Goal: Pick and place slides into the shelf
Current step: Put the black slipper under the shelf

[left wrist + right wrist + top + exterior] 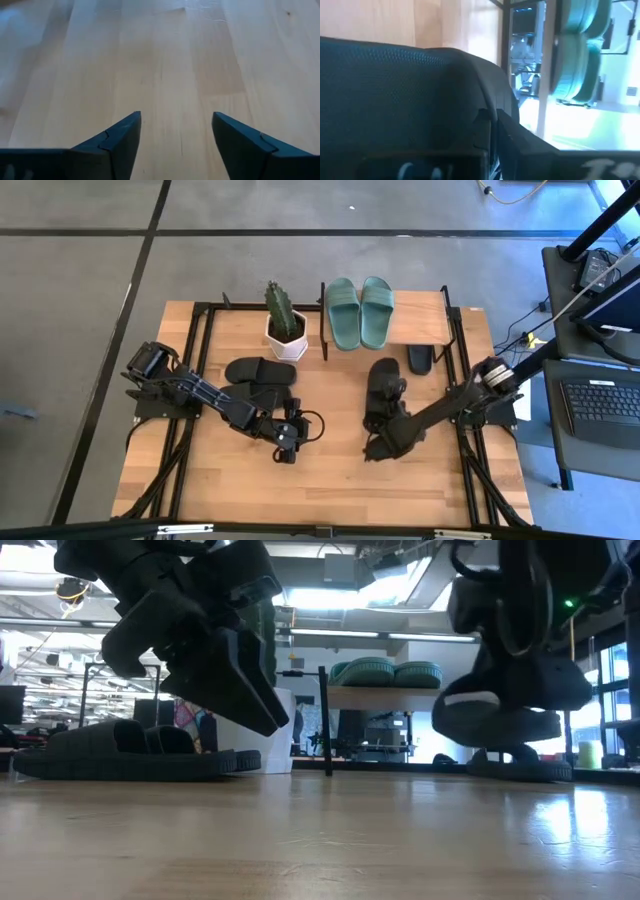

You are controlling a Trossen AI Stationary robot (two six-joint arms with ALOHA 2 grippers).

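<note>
Right hand [378,448] clamps a matte black foam slide [497,723] — left hand [176,131] gapes over smooth wood.

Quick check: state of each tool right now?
Left tool: open, empty, above the bare table.
Right tool: shut on a black slide, lifted.

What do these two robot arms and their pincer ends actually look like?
Both arms are dark, nearly black, built of slim jointed segments, with a thin black cable looping beside the left tool. Each ends in a two-fingered tool; the left's fingers are matte wedges tapering to points. The right tool looks the same colour.
</note>
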